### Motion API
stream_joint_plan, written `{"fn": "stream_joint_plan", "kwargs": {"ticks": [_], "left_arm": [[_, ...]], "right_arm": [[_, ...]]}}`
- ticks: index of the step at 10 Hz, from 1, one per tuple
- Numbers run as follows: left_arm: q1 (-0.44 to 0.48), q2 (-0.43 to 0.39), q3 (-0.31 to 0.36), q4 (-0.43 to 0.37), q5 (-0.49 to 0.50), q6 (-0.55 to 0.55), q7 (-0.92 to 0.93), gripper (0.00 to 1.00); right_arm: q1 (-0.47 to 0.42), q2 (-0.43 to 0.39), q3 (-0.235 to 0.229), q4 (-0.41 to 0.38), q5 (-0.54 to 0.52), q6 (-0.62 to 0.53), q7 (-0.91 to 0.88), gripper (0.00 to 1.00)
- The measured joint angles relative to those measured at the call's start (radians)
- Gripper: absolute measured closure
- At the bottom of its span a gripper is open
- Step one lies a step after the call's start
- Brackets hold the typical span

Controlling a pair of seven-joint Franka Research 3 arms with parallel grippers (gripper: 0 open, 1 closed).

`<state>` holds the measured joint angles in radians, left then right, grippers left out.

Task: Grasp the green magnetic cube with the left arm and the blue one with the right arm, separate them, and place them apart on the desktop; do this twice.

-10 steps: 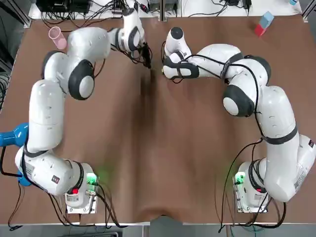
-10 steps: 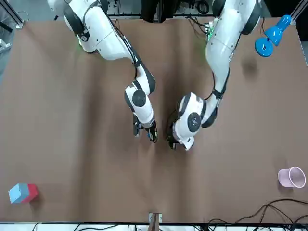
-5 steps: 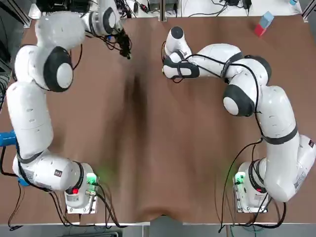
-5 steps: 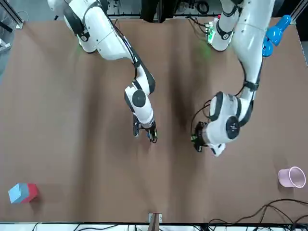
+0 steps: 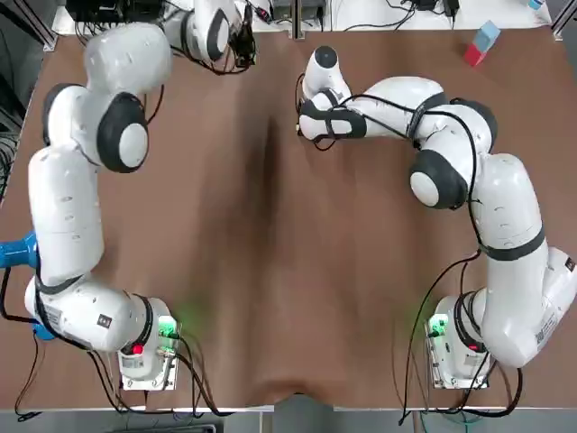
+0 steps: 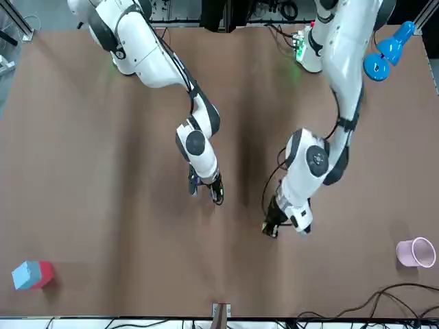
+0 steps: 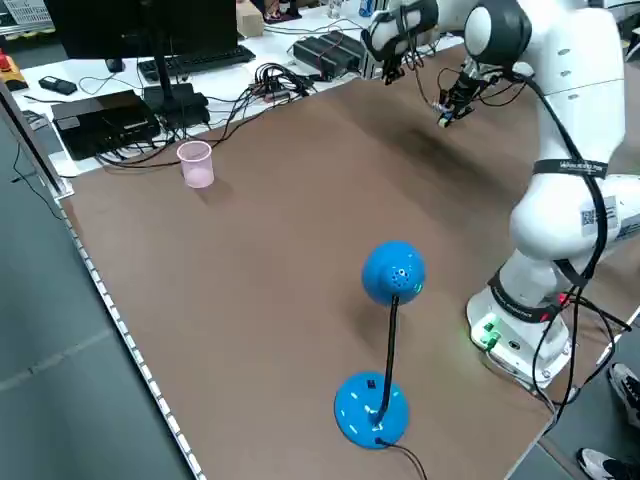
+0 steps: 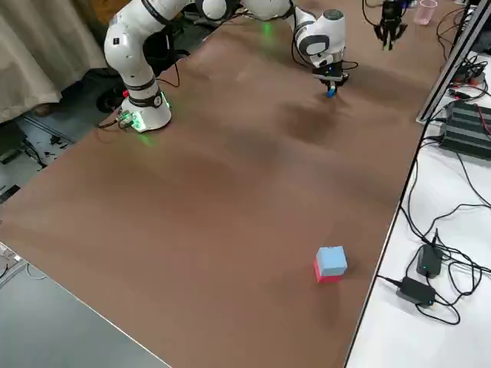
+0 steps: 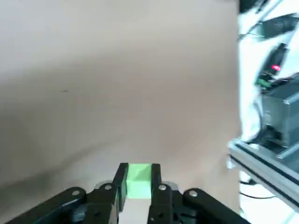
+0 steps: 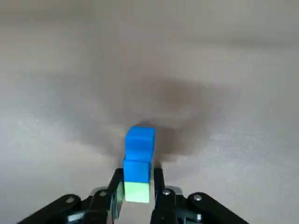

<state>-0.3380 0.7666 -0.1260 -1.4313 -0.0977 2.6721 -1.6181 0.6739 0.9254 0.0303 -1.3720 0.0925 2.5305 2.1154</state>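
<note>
Your left gripper (image 9: 138, 173) pinches the green cube (image 9: 138, 181) toward the table (image 5: 270, 271)'s far edge; right gripper (image 10: 138, 179) pinches the blue cube (image 10: 139, 149), open surface between.

The brown counter (image 5: 270, 271) is bare across its middle and near side, leaving wide free passage between the two arms' bases. Toward the far centre the room narrows. The right end effector (image 6: 207, 192), clamped on a blue cube (image 10: 138, 170), hangs low there. The left end effector (image 6: 271, 229), clamped on the green cube (image 9: 138, 179), is near the far edge, with a strip of bare counter between them. Fixed obstacles keep to the margins: a pink cup (image 6: 416, 252) at the far left corner, a blue-and-red block (image 5: 480, 42) at the far right corner, a blue desk lamp (image 7: 393, 272) by the left arm's base, and cables (image 7: 270, 80) beyond the far edge.
</note>
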Motion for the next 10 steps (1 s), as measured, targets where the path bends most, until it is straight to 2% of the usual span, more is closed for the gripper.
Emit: {"fn": "stream_joint_plan", "kwargs": {"ticks": [1,2,3,5,6,8,9,10], "left_arm": [[-0.015,0.059,0.001,0.017,0.001,0.129,0.032,0.77],[-0.027,0.118,0.002,0.058,0.001,0.209,0.057,0.77],[-0.031,0.168,0.002,0.115,0.001,0.259,0.069,0.77],[-0.043,0.243,0.002,0.180,0.002,0.379,0.084,0.75],[-0.050,0.259,0.002,0.189,0.003,0.400,0.099,0.63],[-0.057,0.251,0.002,0.199,0.003,0.387,0.107,0.30],[-0.061,0.235,0.001,0.174,0.003,0.355,0.106,0.14],[-0.062,0.199,0.001,0.099,0.003,0.348,0.094,0.01]], "right_arm": [[-0.002,0.000,0.000,0.002,0.000,0.000,0.000,0.56],[-0.004,0.000,0.000,0.003,0.000,-0.001,0.000,0.52],[-0.009,0.000,0.000,0.004,-0.001,-0.002,0.000,0.38],[-0.024,-0.002,0.001,0.005,-0.012,-0.019,0.000,0.38],[-0.032,-0.004,0.001,0.006,-0.015,-0.043,0.000,0.37],[-0.044,-0.005,0.001,0.009,-0.016,-0.056,-0.001,0.40],[-0.045,-0.005,0.002,0.009,-0.016,-0.057,-0.001,0.41],[-0.045,-0.005,0.005,0.009,-0.016,-0.058,-0.001,0.43]]}}
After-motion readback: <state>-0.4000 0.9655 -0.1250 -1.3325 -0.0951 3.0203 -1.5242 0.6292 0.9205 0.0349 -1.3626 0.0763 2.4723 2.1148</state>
